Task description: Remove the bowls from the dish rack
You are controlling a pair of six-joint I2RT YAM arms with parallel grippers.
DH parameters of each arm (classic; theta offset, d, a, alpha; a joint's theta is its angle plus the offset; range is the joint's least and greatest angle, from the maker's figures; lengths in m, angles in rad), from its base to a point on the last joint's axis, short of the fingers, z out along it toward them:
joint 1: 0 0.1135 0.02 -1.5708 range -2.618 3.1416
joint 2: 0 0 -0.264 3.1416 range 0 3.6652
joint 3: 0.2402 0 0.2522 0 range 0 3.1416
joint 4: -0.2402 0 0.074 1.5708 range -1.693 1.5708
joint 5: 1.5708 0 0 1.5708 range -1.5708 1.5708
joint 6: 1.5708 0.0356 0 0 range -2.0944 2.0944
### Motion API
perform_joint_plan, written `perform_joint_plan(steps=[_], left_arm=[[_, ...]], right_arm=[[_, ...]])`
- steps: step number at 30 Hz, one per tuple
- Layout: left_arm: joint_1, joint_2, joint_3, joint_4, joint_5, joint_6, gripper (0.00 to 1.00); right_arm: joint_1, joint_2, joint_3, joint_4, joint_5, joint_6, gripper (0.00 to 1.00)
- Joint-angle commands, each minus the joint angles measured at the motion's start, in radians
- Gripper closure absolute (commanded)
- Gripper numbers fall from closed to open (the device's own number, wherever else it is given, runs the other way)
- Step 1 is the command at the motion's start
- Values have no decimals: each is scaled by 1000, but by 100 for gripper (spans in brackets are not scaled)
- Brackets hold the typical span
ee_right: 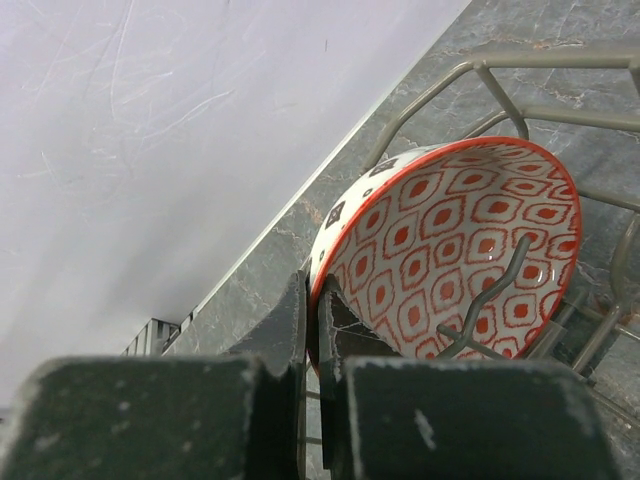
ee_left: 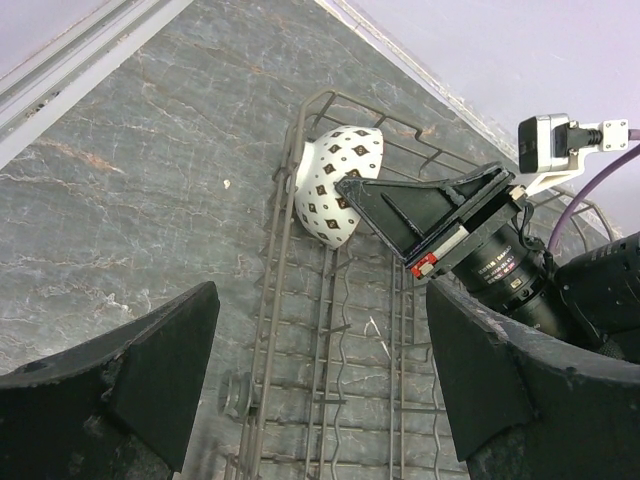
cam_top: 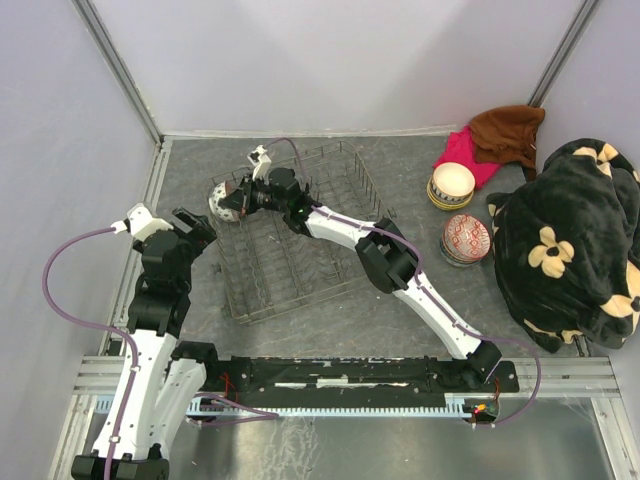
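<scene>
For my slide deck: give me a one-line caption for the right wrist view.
Right claw pinches the rim of a red-patterned bowl standing on edge in the dish rack.

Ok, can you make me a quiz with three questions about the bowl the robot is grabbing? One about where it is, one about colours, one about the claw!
1. Where does the bowl sit in the dish rack?
A. the far left corner
B. the near right corner
C. the middle

2. What colour is the pattern inside it?
A. blue
B. green
C. red

3. What is the right gripper doing?
A. hanging open over the table
B. shut on the bowl's rim
C. holding a cloth

Answers:
1 A: the top view shows it at the rack's far left corner.
2 C: the right wrist view shows red drop shapes inside.
3 B: its fingers pinch the rim from both sides.
</scene>
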Motion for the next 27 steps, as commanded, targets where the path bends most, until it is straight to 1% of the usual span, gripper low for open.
perform_joint_plan(steps=[1, 10, 15, 27], left_arm=[[0, -1, 1, 45, -16, -21, 9], [0, -6, -2, 44, -21, -19, 9], [0, -17, -5, 40, -21, -19, 9], [0, -27, -5, 29, -29, -21, 9]], right_arm=[[3, -62, -8, 97, 8, -19, 99], [35, -151, -65, 36, 78, -165, 99], [48, -212, -112, 50, 111, -207, 99], [61, -309, -218, 122, 136, -249, 99]])
